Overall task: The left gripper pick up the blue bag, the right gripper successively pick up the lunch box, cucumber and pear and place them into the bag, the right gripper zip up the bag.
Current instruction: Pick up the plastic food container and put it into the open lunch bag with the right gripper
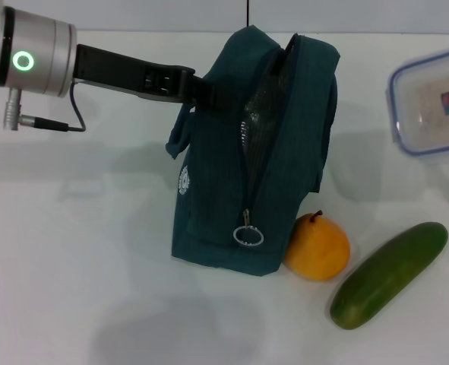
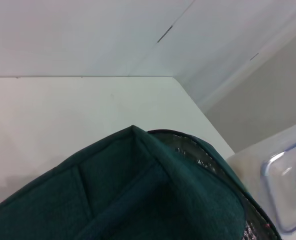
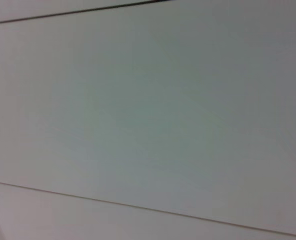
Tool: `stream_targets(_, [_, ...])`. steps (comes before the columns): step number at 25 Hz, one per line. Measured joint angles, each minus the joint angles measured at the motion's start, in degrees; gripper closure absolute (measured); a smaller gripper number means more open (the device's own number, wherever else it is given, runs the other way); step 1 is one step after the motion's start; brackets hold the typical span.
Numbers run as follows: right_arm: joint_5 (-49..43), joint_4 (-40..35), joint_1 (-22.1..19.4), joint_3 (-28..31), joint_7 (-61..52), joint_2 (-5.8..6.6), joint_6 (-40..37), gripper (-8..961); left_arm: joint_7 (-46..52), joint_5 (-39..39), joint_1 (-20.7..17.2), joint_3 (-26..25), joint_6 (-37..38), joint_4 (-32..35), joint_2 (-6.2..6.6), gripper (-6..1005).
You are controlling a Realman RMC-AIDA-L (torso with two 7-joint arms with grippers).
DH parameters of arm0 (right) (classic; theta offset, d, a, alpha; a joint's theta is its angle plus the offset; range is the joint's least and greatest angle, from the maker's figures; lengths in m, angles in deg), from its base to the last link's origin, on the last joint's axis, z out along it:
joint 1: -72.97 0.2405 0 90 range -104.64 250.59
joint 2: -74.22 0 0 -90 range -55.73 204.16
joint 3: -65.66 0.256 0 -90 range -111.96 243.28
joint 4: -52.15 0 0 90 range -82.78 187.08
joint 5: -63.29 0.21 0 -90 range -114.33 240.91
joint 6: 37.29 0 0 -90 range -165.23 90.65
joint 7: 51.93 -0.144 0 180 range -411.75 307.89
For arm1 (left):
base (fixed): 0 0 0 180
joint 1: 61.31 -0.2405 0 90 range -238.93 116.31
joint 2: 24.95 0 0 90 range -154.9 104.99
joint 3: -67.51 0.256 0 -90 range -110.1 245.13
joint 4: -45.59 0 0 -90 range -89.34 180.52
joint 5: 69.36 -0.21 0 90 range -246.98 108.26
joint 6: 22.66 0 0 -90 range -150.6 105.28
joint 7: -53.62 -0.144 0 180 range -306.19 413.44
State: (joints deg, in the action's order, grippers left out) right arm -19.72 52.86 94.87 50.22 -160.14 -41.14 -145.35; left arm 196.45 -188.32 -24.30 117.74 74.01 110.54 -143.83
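Note:
The blue bag [image 1: 232, 175] stands upright on the white table, its zipper open and silver lining showing along the gap. A ring pull [image 1: 248, 236] hangs at the low end of the zipper. My left gripper [image 1: 200, 87] reaches in from the left and is shut on the bag's upper left side by its strap. An orange-yellow pear [image 1: 317, 248] rests against the bag's lower right corner. Right of it lies the green cucumber [image 1: 390, 274]. The clear, blue-rimmed lunch box [image 1: 433, 103] is held in the air at the far right edge. The left wrist view shows the bag [image 2: 137, 200] and lunch box [image 2: 288, 190]. My right gripper is out of view.
The white table [image 1: 72, 251] stretches out to the left of and in front of the bag. The right wrist view shows only a plain pale surface.

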Motion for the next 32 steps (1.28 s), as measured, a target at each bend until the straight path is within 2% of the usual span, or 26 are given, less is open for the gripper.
stream_targets(11, [3.0, 0.5, 2.3, 1.9, -0.6, -0.36, -6.2, 858, 0.0, 0.4, 0.0, 0.1, -0.2, 0.1, -0.51, 936])
stream_targets(21, [4.6, 2.5, 5.0, 2.2, -1.0, -0.65, -6.7, 859, -0.8, 3.3, -0.5, 2.9, -1.9, 0.5, -0.66, 935])
stream_targets(32, [6.0, 3.8, 9.2, 2.2, -0.6, -0.84, -6.4, 858, -0.4, 4.4, 0.8, 3.7, -2.6, 1.3, -0.65, 936])
